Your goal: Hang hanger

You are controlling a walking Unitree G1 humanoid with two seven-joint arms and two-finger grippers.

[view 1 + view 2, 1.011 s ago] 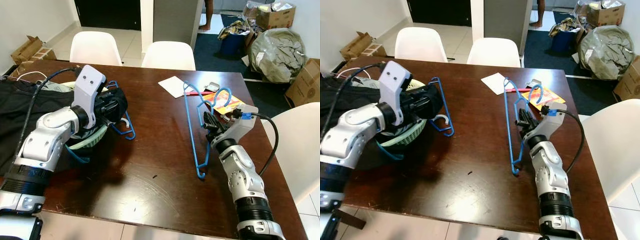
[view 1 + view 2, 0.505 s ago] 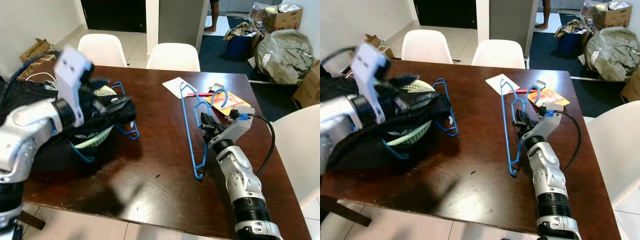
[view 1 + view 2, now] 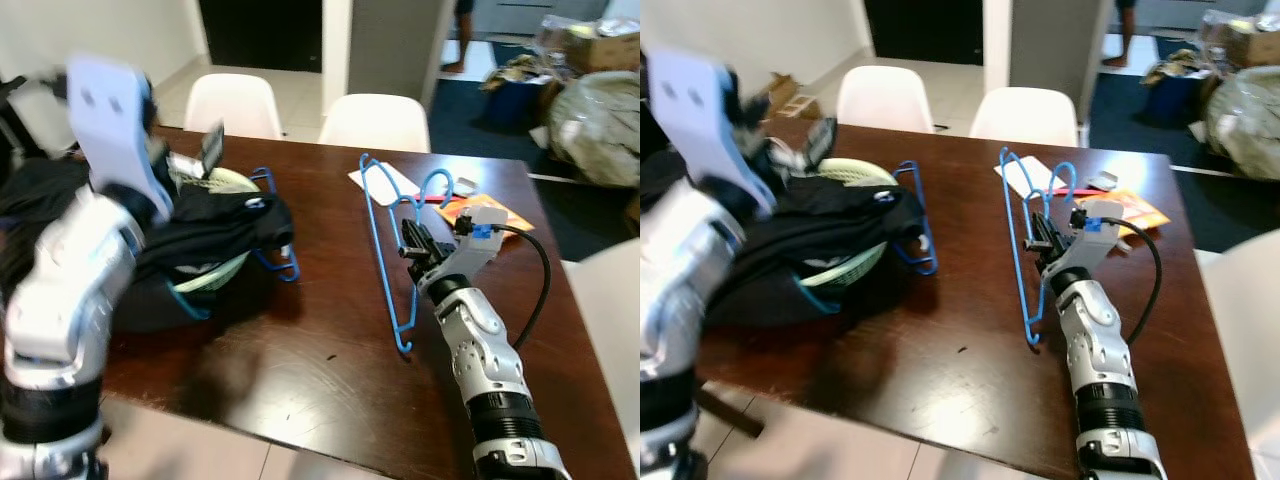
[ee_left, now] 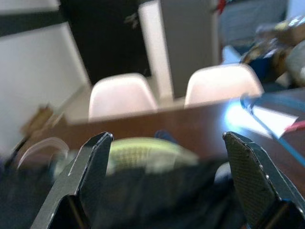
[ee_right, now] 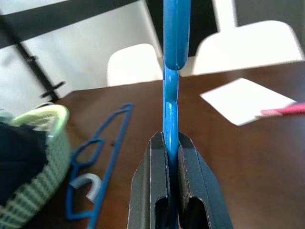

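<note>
The right gripper (image 3: pixel 413 240) is clamped on a blue hanger (image 3: pixel 385 255), held on edge with its lower corner on the dark wooden table (image 3: pixel 320 350). The left gripper (image 4: pixel 167 157) hangs with fingers spread wide and empty above black clothing (image 3: pixel 215 225) heaped over a green basket (image 3: pixel 215 275), beside a second blue hanger (image 3: pixel 280 225); white chairs (image 3: pixel 375 120) stand beyond.

1. A dark brown wooden table (image 3: pixel 300 360) carries everything; its top is glossy and scuffed.
2. On its left part sits a pale green basket (image 3: pixel 845 270) heaped with black clothing (image 3: pixel 215 225).
3. A blue hanger (image 3: pixel 920 225) lies flat just beside the basket.
4. A second blue hanger (image 3: pixel 385 250) stands on edge right of centre, its lower tip touching the wood.
5. Towards the far right edge lie a white paper (image 3: pixel 385 182), a red pen (image 3: pixel 1072 192) and an orange packet (image 3: pixel 1140 210).
</note>
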